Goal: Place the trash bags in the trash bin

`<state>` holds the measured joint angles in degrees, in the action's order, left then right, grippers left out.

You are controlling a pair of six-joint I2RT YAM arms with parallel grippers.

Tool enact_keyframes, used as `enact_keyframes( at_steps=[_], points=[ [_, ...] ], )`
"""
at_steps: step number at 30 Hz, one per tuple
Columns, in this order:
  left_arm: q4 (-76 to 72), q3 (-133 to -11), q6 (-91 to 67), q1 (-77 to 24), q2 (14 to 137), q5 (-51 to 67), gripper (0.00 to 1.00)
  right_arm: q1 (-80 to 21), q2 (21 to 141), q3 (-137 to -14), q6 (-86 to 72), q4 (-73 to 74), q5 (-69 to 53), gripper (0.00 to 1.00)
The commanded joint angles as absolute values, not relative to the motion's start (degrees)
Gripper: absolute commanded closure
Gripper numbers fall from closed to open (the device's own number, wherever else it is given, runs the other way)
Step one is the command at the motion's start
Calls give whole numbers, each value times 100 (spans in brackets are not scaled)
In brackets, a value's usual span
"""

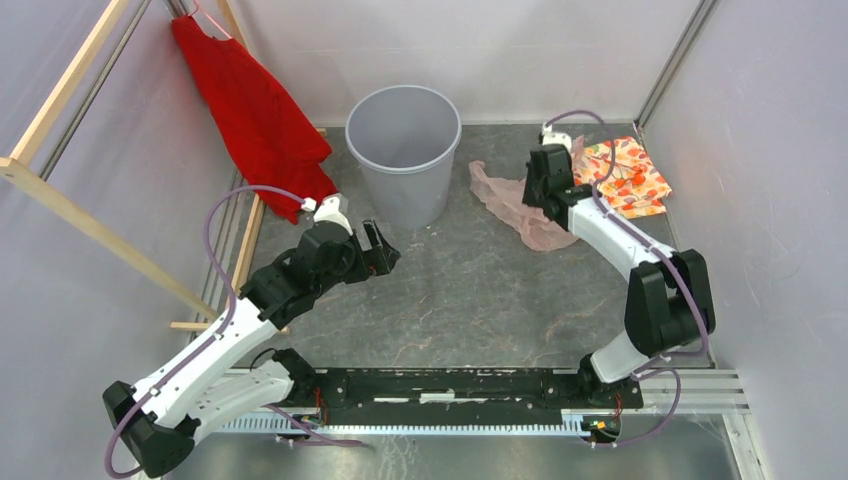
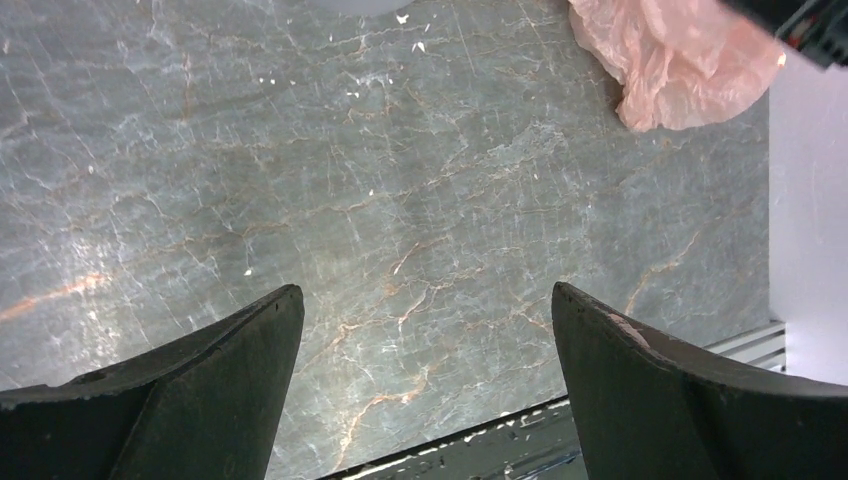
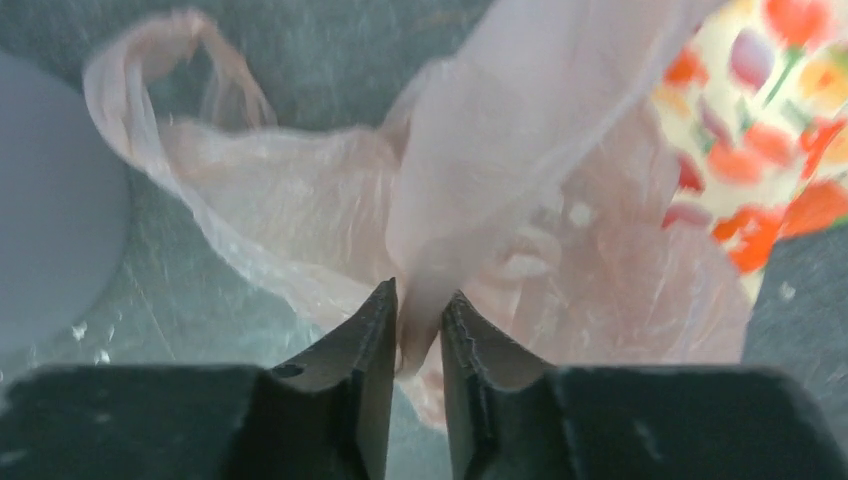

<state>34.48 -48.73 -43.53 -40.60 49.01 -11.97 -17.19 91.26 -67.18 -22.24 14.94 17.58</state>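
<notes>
Right fingers (image 3: 366, 372) around bag (image 3: 300, 200) (pink)

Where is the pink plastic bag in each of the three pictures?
Top external: the pink bag lies on the table, right of the trash bin.
Left wrist: top right corner.
Right wrist: fills the middle, pinched in the right gripper.
Shared landmark: the trash bin, left of the bag in the top and right wrist views.
</notes>
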Motion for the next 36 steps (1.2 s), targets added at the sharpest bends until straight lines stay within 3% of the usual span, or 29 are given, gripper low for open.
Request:
enact_keyframes(
  at_steps=[1,3,10,20,29,36],
  points=[
    [3205,-4678,-5156,-4065,4858,-1290,0,-2025,8412,-6055,-1997,1348,1616,80],
    [3114,-4590,-5326,-4061,4899,-1233,0,-2217,7981,-5626,-1937,1352,1601,90],
    [2707,-4312,-5560,-4052,5148,-883,0,-3177,6411,-3924,-2130,1129,1399,100],
    [1875,-3700,-6148,-3949,5584,-188,3,-4250,4777,-2107,-2316,243,935,100],
    [611,-3396,-6693,-3894,6462,419,8,-4540,4586,-1771,-2222,157,958,100],
    [482,-3921,-5869,-3887,7313,236,10,-4646,4535,-1573,-2439,378,987,100]
  ],
)
